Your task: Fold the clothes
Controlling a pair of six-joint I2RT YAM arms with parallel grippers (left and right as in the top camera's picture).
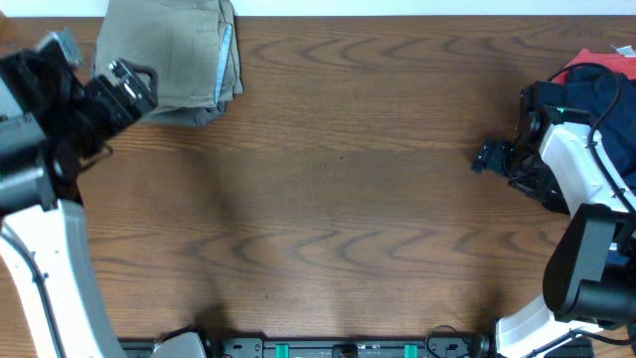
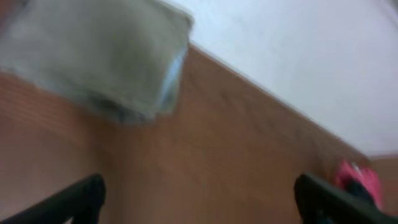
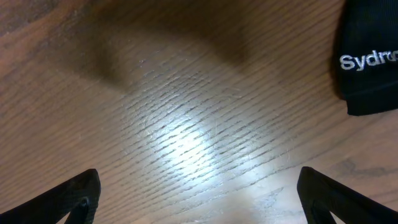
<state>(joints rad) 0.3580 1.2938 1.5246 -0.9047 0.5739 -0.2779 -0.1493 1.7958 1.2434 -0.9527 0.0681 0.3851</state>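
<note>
Black left gripper: jaws spread wide, nothing between them, moving fast, high above the table near folded khaki trousers. Trousers lie at far-left corner of wooden table, pale blue lining showing along one edge. Right gripper: jaws also wide open, empty, over bare wood near right side. Navy garment and red garment heaped behind right arm. Dark cloth with white lettering near right fingertips.

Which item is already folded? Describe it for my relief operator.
On the wooden table, go to the far left corner, near the raised left claw. The folded trousers lie there: pale khaki, whereas the garments at the right edge are navy and red.
</note>
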